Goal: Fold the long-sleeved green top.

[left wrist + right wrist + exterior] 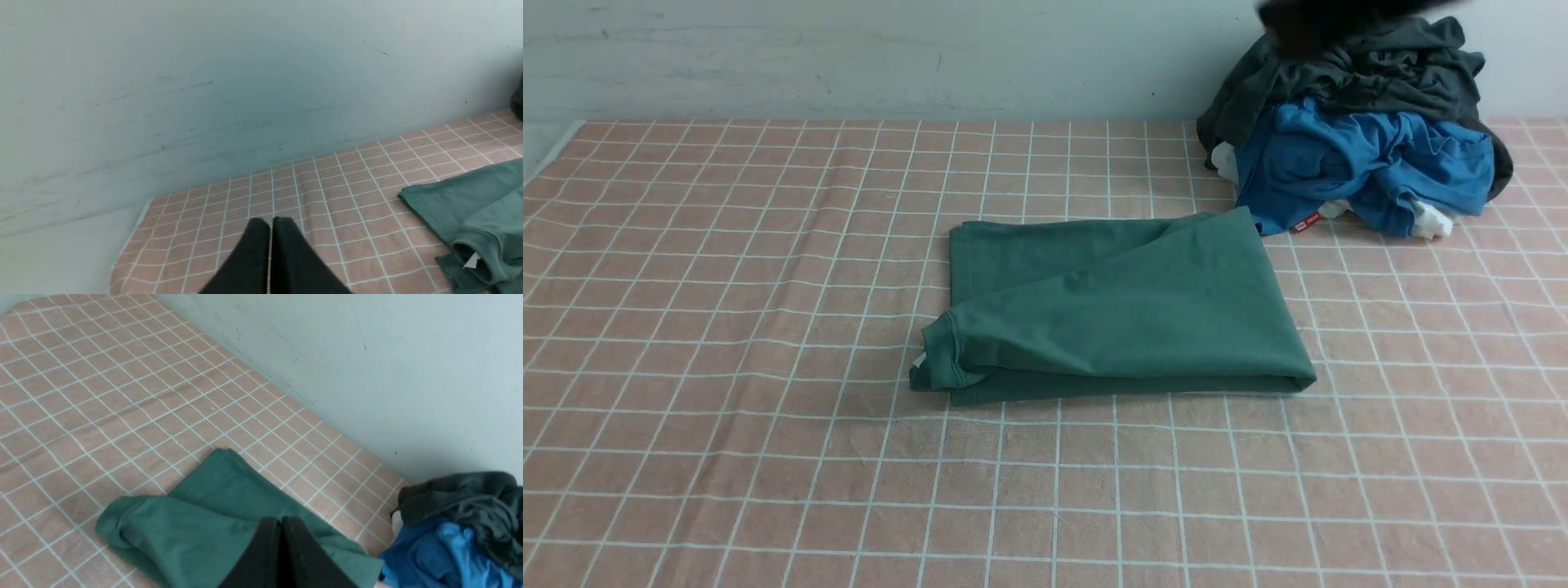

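The dark green cotton long-sleeved top (1115,306) lies folded in a flat rectangle mid-table on the pink checked cloth (727,327), long axis running left to right. Left gripper (270,222) is closed and empty, off the top's collar end. Right gripper (281,520), closed and empty, apparently hovers above it, nearer.

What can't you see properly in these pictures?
- Green top: front view, folded over itself, so the sleeves and chest are hidden inside.
- White tag in the neck: left wrist view, too small to read.
- White things under the blue garment: front view, mostly covered, can't tell what they are.
- Dark blur above the grey garment: front view, cut off by the top edge.
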